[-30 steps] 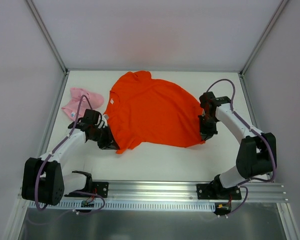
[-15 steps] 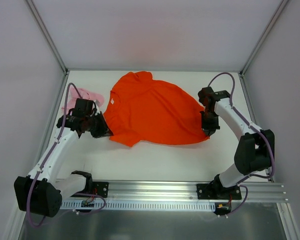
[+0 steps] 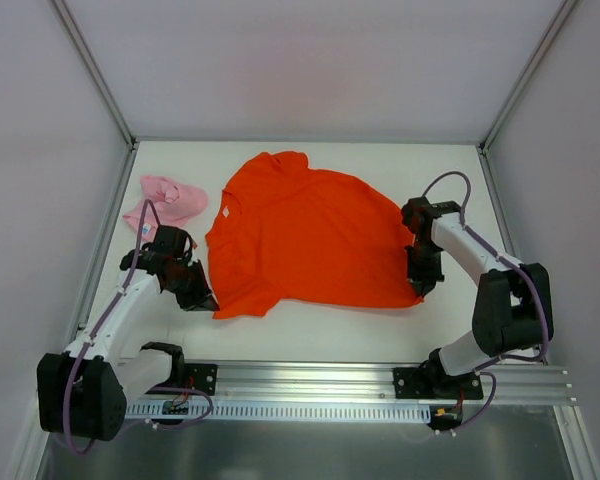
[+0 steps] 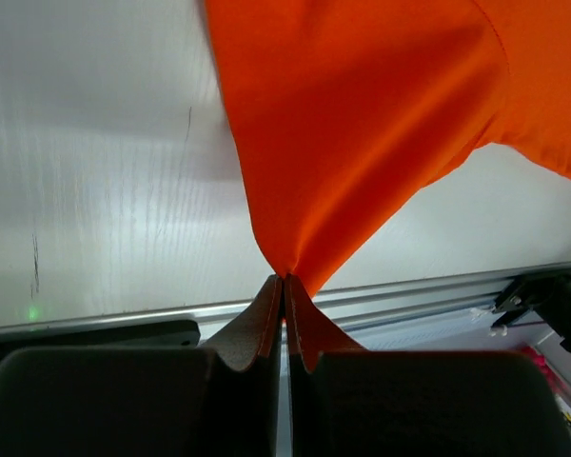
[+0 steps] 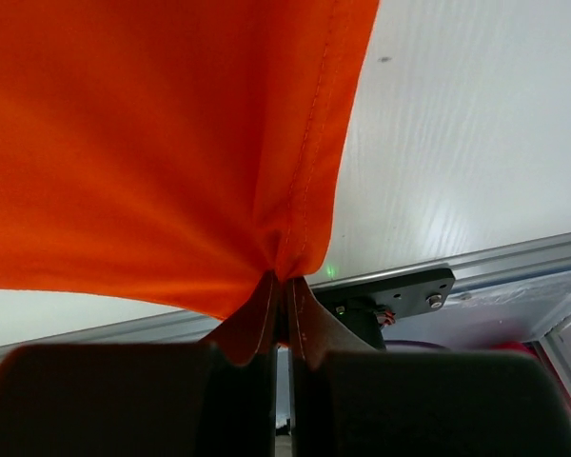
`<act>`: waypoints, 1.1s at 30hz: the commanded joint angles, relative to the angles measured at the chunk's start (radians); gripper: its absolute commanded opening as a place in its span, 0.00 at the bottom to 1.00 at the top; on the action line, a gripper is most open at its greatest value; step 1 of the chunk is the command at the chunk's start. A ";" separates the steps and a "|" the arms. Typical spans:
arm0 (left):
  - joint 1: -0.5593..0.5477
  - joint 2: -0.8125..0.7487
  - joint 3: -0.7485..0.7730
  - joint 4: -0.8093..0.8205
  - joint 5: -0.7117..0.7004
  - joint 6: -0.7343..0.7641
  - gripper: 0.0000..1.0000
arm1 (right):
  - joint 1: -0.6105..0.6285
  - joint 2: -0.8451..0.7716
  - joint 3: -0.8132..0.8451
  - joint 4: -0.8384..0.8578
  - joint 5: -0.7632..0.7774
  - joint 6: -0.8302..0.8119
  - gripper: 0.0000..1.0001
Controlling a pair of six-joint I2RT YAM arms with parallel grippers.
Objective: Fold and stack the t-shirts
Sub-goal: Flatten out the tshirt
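Note:
The large orange-red t-shirt (image 3: 305, 238) lies spread across the middle of the white table. My left gripper (image 3: 209, 301) is shut on its near left corner, and the cloth (image 4: 362, 124) fans out from the pinched tips (image 4: 285, 281). My right gripper (image 3: 417, 290) is shut on the shirt's near right edge; the hem (image 5: 309, 143) runs straight into the closed fingers (image 5: 280, 282). A smaller pale pink t-shirt (image 3: 163, 201) sits crumpled at the far left, behind the left arm.
Metal frame posts (image 3: 108, 228) line the table's left and right sides. An aluminium rail (image 3: 310, 378) with both arm bases runs along the near edge. The right arm's base plate (image 5: 400, 293) shows beyond the fingertips.
Both grippers have drawn the orange-red shirt toward the near edge after a brief swing toward the back. The left gripper now sits lower and further left than a second ago. The cloth lies flatter.

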 commanded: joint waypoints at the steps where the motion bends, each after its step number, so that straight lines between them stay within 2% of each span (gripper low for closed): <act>1: -0.002 -0.021 -0.013 -0.039 0.040 -0.012 0.00 | 0.006 -0.001 -0.071 0.024 -0.037 0.010 0.01; 11: -0.007 -0.085 -0.092 -0.087 0.041 -0.072 0.00 | 0.052 0.031 -0.128 0.050 -0.038 0.043 0.01; 20: -0.019 0.021 -0.057 -0.066 -0.025 -0.106 0.00 | 0.087 0.131 -0.120 0.079 -0.029 0.073 0.01; 21: -0.019 0.048 -0.046 -0.055 -0.037 -0.112 0.05 | 0.087 0.139 -0.117 0.089 -0.027 0.074 0.06; 23: -0.019 0.077 -0.036 -0.052 -0.051 -0.124 0.17 | 0.087 0.142 -0.111 0.090 -0.021 0.077 0.33; 24: -0.019 0.094 -0.031 -0.046 -0.055 -0.132 0.26 | 0.087 0.139 -0.109 0.092 -0.012 0.083 0.35; 26: -0.019 0.097 -0.029 -0.033 -0.054 -0.146 0.26 | 0.087 0.122 -0.109 0.095 -0.004 0.086 0.32; 27: -0.018 0.082 -0.028 -0.033 -0.060 -0.164 0.26 | 0.085 0.116 -0.109 0.098 0.000 0.090 0.46; 28: -0.019 0.070 -0.026 -0.032 -0.069 -0.175 0.26 | 0.087 0.099 -0.109 0.096 0.009 0.094 0.50; 30: -0.019 0.007 -0.014 -0.044 -0.112 -0.200 0.28 | 0.089 0.073 -0.112 0.107 0.020 0.097 0.41; 31: -0.019 -0.019 -0.006 -0.044 -0.123 -0.212 0.30 | 0.087 0.054 -0.112 0.110 0.026 0.100 0.43; 32: -0.019 -0.062 0.001 -0.053 -0.138 -0.219 0.32 | 0.085 0.022 -0.111 0.107 0.031 0.103 0.49; 33: -0.019 -0.080 0.018 -0.062 -0.165 -0.224 0.34 | 0.087 0.004 -0.111 0.109 0.031 0.103 0.63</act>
